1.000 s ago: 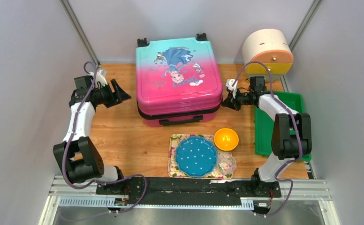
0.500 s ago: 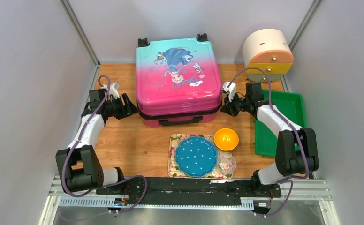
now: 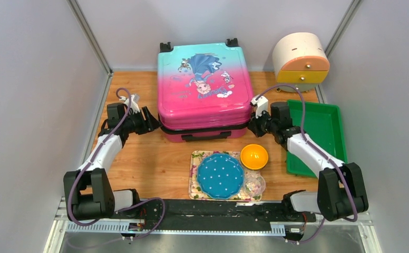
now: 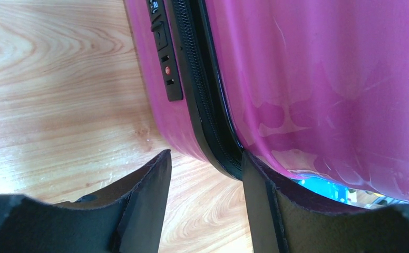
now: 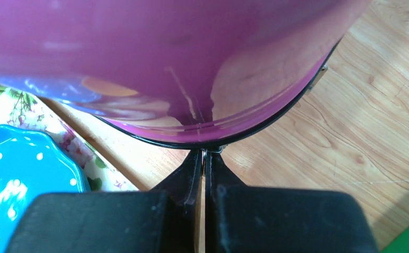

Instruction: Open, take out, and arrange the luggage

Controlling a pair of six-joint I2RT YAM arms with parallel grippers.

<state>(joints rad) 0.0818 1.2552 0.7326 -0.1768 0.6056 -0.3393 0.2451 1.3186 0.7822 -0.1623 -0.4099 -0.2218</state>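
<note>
The small hard-shell suitcase with a pink-to-turquoise gradient and a cartoon girl print [image 3: 202, 79] lies flat and closed in the upper centre of the overhead view. Its black wheels point to the top of the frame and its black handle faces the bottom, on the light wooden table [image 3: 139, 158].

The left gripper [image 3: 152, 122] sits at the case's lower left corner. In the left wrist view its black fingers [image 4: 149, 184] stand moderately apart, holding nothing. The case's rounded corner and black zipper band [image 4: 202, 105] lie just beyond the gap. A black lock panel with a red dot [image 4: 165, 68] is at the upper left of that view.

The right gripper [image 3: 251, 126] is at the case's lower right corner. In the right wrist view its fingers [image 5: 189, 174] are pressed together, tips against the black trim. A tiny metallic bit shows there; whether it is pinched cannot be told.

Below the case lie a blue polka-dot plate [image 3: 220, 175] on a floral mat [image 3: 196, 158], an orange bowl [image 3: 254, 156] and a small clear bowl [image 3: 254, 184]. A green plastic tray [image 3: 323, 124] is at the right, and a round cream drawer cabinet [image 3: 300, 52] at the upper right.
</note>
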